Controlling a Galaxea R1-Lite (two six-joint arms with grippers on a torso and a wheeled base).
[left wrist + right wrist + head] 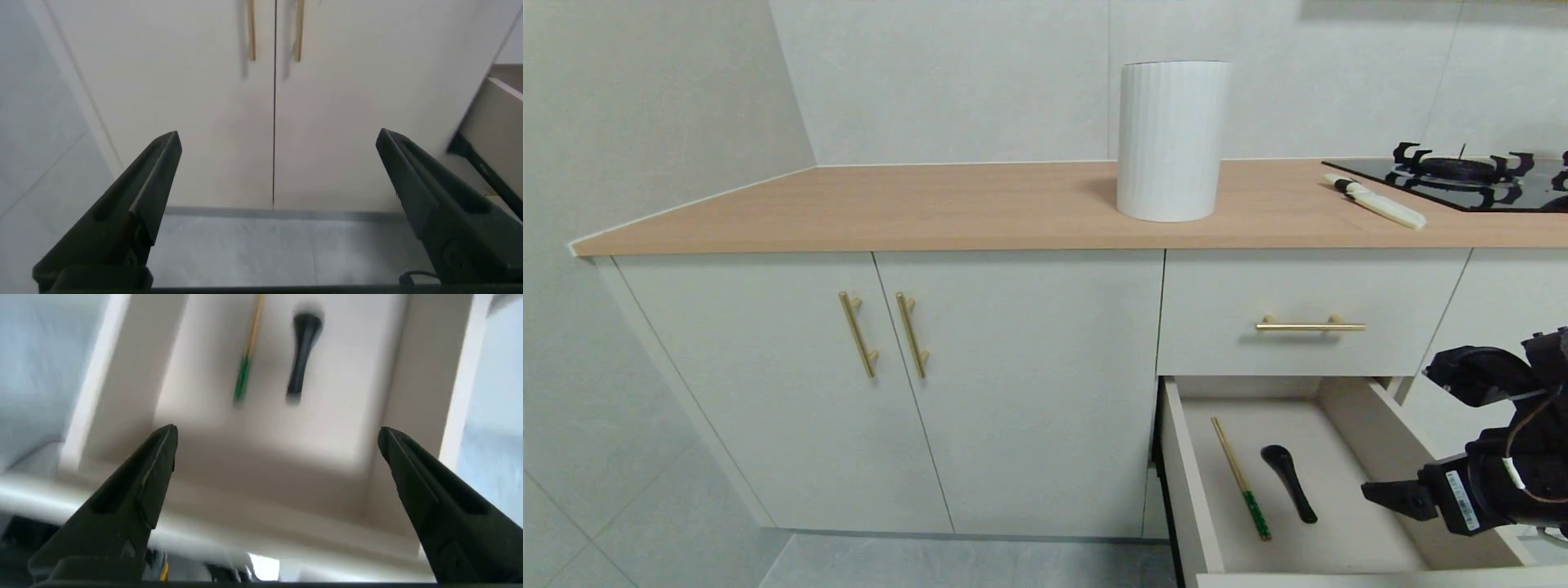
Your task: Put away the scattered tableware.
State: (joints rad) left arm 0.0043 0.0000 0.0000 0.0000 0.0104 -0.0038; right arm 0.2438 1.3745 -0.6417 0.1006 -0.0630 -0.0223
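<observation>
The lower drawer [1188, 482] stands pulled out. Inside it lie a pair of chopsticks [1241, 478] with green ends and a black spoon [1290, 482], side by side. A cream knife-like utensil [1376, 201] rests on the wooden counter beside the stove. My right gripper [1425, 437] hangs open over the drawer's right side, holding nothing. The right wrist view looks between its fingers [278, 437] down at the chopsticks [248, 351] and spoon [301, 355]. My left gripper [278, 139] is open and empty, low in front of the double cabinet doors [274, 98].
A tall white ribbed container [1172, 139] stands on the counter [931, 208]. A black gas stove [1462, 175] is at the far right. A shut drawer with a gold handle [1310, 327] sits above the open one. Two gold door handles [858, 333] are left of it.
</observation>
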